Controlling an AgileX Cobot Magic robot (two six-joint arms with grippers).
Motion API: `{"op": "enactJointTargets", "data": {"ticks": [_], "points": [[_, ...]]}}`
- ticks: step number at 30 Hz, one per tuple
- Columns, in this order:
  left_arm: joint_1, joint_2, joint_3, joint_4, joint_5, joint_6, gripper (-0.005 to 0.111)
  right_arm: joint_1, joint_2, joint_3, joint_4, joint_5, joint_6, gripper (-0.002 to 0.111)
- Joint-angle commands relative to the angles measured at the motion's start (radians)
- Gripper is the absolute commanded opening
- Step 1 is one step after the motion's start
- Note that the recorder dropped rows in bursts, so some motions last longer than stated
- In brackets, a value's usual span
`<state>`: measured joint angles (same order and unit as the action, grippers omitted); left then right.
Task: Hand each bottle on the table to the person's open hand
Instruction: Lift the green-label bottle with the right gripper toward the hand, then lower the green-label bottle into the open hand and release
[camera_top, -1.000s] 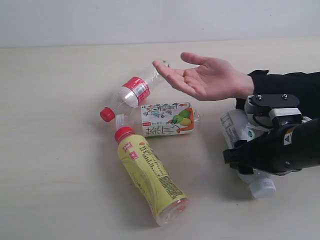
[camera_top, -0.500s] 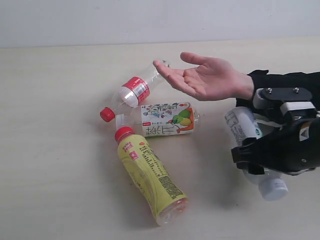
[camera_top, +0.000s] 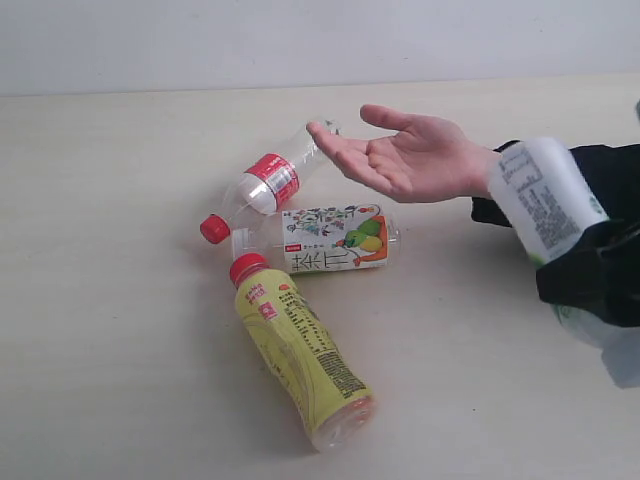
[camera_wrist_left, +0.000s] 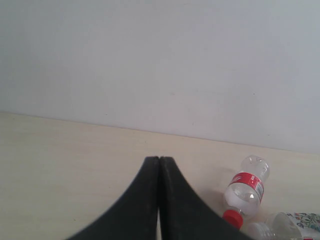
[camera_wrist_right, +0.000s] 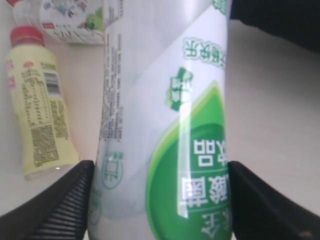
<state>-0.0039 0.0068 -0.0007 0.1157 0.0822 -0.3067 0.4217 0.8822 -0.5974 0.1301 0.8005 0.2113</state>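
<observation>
My right gripper (camera_top: 597, 278) (camera_wrist_right: 160, 200) is shut on the clear white-capped bottle (camera_top: 545, 200) (camera_wrist_right: 165, 115), which carries a white and green label and hangs tilted above the table (camera_top: 120, 300) at the far right. The person's open hand (camera_top: 415, 155) lies palm up just left of it. Three bottles lie on the table: the red-labelled clear one (camera_top: 265, 185) (camera_wrist_left: 245, 187), the illustrated one (camera_top: 330, 238) (camera_wrist_right: 70, 20) and the yellow one (camera_top: 300, 350) (camera_wrist_right: 40, 100). My left gripper (camera_wrist_left: 159, 165) is shut and empty, and does not show in the exterior view.
The person's dark sleeve (camera_top: 600, 165) runs behind the held bottle at the right edge. A pale wall (camera_top: 300, 40) borders the table's far side. Bare tabletop stretches to the left of the bottles and between them and my right gripper.
My right gripper has lifted the white-capped bottle off the table and carried it up and to the right. The hand and the other three bottles have stayed put.
</observation>
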Motion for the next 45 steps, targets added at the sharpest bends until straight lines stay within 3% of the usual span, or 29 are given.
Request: {"op": "enactJointTargets", "data": {"ticks": [1,18,34,36,41,43,45], "points": [[0.004,-0.007,0.001,0.005,0.002,0.002,0.0,0.003,0.012,-0.045,0.014,-0.017,-0.002,0.0],[0.004,-0.007,0.001,0.005,0.002,0.002,0.0,0.003,0.557,-0.416,0.053,-0.164,-0.091,0.0],[0.004,-0.007,0.001,0.005,0.002,0.002,0.0,0.003,0.763,-0.519,0.177,-0.222,-0.192,0.001],[0.004,-0.007,0.001,0.005,0.002,0.002,0.0,0.003,0.763,-0.519,0.177,-0.209,-0.186,0.009],[0.004,-0.007,0.001,0.005,0.002,0.002,0.0,0.003,0.763,-0.519,0.177,-0.196,-0.186,0.049],[0.004,-0.007,0.001,0.005,0.002,0.002,0.0,0.003,0.763,-0.519,0.177,-0.196,-0.188,0.06],[0.004,-0.007,0.001,0.005,0.002,0.002,0.0,0.003,0.763,-0.519,0.177,-0.196,-0.19,0.063]]}}
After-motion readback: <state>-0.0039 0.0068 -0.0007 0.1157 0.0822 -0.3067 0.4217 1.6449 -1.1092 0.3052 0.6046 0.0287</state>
